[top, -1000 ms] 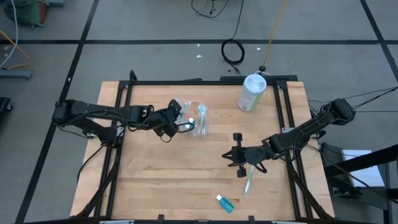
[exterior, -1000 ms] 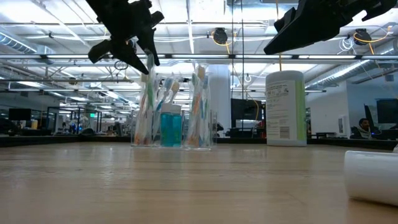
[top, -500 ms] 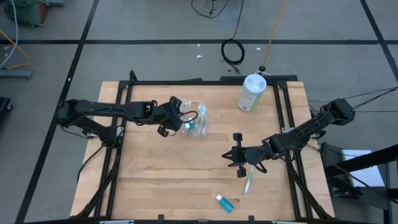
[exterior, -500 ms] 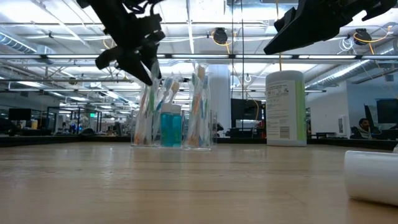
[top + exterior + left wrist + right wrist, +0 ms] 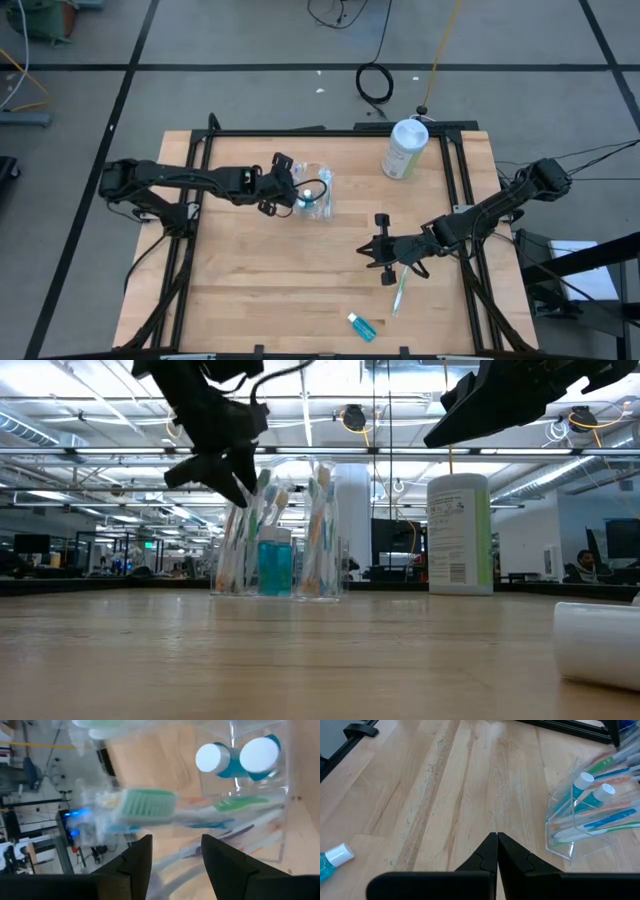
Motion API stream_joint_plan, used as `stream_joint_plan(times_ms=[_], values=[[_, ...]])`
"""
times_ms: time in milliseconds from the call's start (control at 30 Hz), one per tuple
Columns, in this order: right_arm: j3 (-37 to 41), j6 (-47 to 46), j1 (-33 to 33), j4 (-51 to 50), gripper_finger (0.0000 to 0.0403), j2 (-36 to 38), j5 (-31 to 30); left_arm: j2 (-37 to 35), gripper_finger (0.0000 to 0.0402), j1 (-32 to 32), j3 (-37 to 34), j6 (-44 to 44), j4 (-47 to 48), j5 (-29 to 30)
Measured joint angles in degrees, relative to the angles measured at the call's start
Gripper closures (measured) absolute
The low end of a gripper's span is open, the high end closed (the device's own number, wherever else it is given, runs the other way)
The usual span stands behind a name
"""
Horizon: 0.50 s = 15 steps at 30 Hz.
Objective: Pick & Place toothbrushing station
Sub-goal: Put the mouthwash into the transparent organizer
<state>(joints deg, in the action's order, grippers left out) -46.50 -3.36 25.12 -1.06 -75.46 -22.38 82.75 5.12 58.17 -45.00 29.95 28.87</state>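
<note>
Your left gripper (image 5: pixel 284 186), jaws apart and holding nothing, hovers at the toothbrushing station (image 5: pixel 316 194) standing at the table's far middle; drop carelessly and you'll snag a toothbrush (image 5: pixel 150 806), tipping it

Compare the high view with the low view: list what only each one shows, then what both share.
Only the high view: a loose green toothbrush lying on the wooden table near the shut right gripper.

Only the low view: the room behind.

Both: the clear plastic toothbrush holder, the tall white-and-green canister, the white cap of the small blue bottle lying on the table, and the left gripper at the holder.
</note>
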Motion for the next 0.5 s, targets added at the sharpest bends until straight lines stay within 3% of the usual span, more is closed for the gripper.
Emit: stream_joint_plan(times_ms=[300, 500], values=[[0.0, 0.0, 0.0, 0.0, 0.0403, 0.0, 0.0, -7.4, 0.0224, -3.4, 0.0, 0.2, -0.1, 0.1], [0.0, 0.0, 0.0, 0.0, 0.0403, 0.0, 0.0, -14.3, 0.0224, -6.8, 0.0, 6.7, -0.2, -0.7]])
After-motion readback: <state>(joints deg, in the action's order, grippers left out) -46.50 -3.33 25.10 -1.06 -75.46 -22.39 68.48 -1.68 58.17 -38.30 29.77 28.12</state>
